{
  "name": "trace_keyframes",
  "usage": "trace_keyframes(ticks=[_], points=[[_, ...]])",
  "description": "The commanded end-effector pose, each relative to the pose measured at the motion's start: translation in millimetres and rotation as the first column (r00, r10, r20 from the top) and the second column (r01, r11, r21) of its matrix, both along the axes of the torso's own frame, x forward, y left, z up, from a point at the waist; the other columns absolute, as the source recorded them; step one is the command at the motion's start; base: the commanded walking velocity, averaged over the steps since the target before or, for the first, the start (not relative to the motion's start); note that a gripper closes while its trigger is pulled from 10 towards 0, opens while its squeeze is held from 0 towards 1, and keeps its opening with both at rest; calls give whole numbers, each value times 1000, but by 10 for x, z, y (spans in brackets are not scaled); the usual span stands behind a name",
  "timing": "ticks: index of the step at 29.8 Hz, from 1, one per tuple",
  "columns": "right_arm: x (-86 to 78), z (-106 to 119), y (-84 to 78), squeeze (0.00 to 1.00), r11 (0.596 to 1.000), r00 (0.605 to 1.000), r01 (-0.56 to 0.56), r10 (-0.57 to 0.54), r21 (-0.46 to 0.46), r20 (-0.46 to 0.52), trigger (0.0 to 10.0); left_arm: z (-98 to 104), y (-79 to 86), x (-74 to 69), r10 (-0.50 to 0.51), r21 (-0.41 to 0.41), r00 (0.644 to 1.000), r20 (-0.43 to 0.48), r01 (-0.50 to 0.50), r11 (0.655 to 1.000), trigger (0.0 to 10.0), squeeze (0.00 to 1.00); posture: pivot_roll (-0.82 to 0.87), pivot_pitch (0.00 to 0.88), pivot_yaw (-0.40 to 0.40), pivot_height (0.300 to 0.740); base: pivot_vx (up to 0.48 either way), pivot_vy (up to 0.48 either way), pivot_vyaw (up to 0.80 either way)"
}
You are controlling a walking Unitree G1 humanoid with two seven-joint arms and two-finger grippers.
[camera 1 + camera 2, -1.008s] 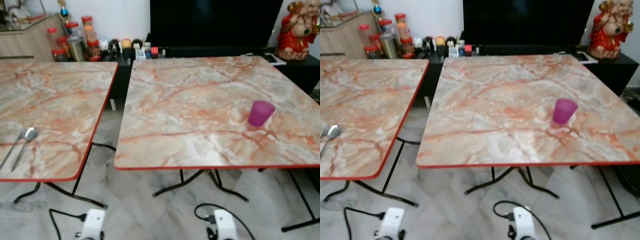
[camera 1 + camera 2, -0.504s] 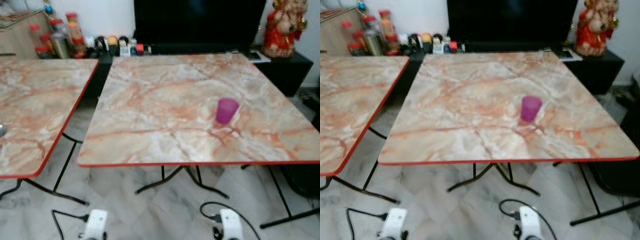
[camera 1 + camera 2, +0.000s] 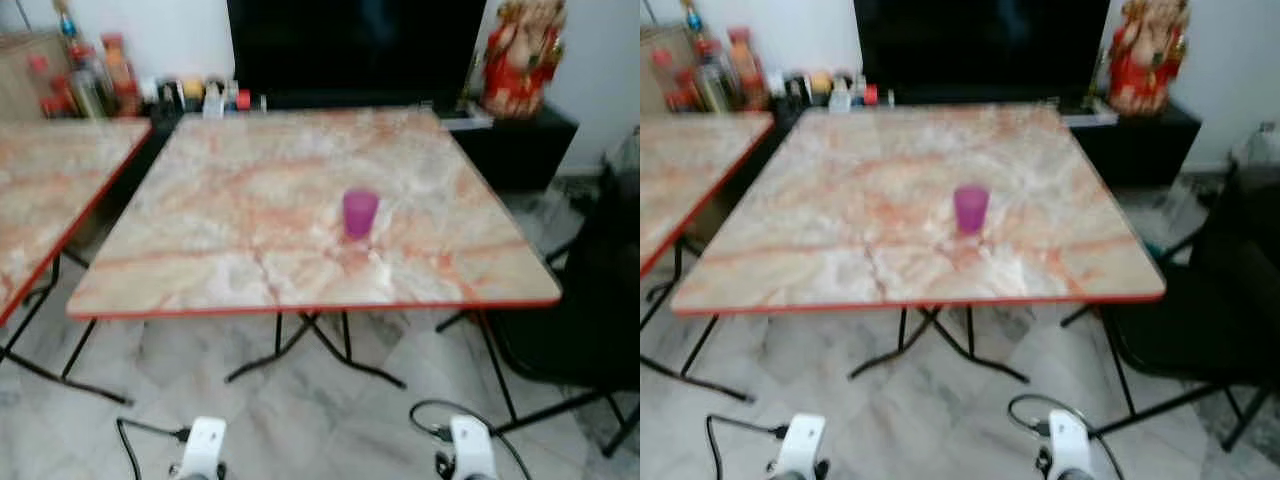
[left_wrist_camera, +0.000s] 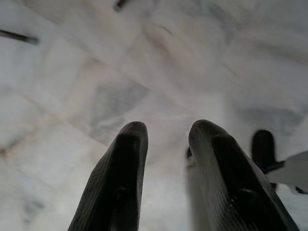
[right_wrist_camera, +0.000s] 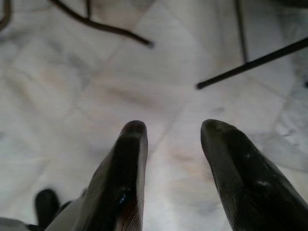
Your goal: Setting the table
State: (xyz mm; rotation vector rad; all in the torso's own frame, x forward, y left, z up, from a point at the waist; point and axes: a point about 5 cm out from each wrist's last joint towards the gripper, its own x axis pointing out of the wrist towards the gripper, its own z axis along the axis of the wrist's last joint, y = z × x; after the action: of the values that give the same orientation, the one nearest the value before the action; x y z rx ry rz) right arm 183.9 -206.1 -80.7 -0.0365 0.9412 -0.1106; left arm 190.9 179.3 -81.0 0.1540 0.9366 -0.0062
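marble table (image 3: 250,270), blurred | purple cup (image 3: 360,213) central | left gripper (image 4: 166,132), right gripper (image 5: 173,130): released, above floor

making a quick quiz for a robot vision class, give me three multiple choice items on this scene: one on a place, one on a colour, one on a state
1. Where does the small plastic cup stand?
A. on the marble-patterned square table with the red edge
B. on the tiled floor
C. on the black cabinet

2. What colour is that cup?
A. green
B. purple
C. white

3. How are the left claw's two black fingers set?
A. shut on the cup
B. shut on a spoon
C. apart, holding nothing

Answers:
1. A, the cup stands upright near the middle of the table.
2. B, its wall is plainly purple.
3. C, the left claw hangs over the floor with pale tile showing between its fingers; the right claw does the same.
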Motion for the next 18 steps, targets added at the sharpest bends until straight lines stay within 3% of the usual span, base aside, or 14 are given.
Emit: trace_keyframes(ticks=[1, 5, 10, 13, 18], points=[[18, 4, 38, 0, 1000, 1000, 13, -13, 13, 15, 10000, -28, 41, -61, 0, 15, 1000, -23, 1, 1000, 10000, 0, -134, 0, -11, 736, 0, -469, 0], [-1, 24, -95, 0, 998, 997, 70, -69, -5, 37, 10000, -38, -44, -64, -23, 5, 999, -27, 23, 1000, 10000, 0, -150, 6, -6, 736, 0, -469, 0], [-21, 25, -136, 0, 997, 996, 77, -77, -8, 41, 10000, -46, -73, -76, -39, 12, 999, -30, 39, 999, 10000, 0, -160, 10, 5, 736, 0, -385, 0], [-37, 25, -163, 0, 996, 995, 90, -90, -10, 45, 10000, -49, -80, -82, -75, 29, 997, -37, 76, 997, 10000, 0, -170, 10, 11, 736, 0, 0, 0], [-47, 8, -98, 0, 997, 996, 71, -71, -3, 44, 10000, 0, -46, -4, -42, 20, 999, 20, 42, 999, 10000, 0, -161, 2, -9, 736, 0, 0, 0]])
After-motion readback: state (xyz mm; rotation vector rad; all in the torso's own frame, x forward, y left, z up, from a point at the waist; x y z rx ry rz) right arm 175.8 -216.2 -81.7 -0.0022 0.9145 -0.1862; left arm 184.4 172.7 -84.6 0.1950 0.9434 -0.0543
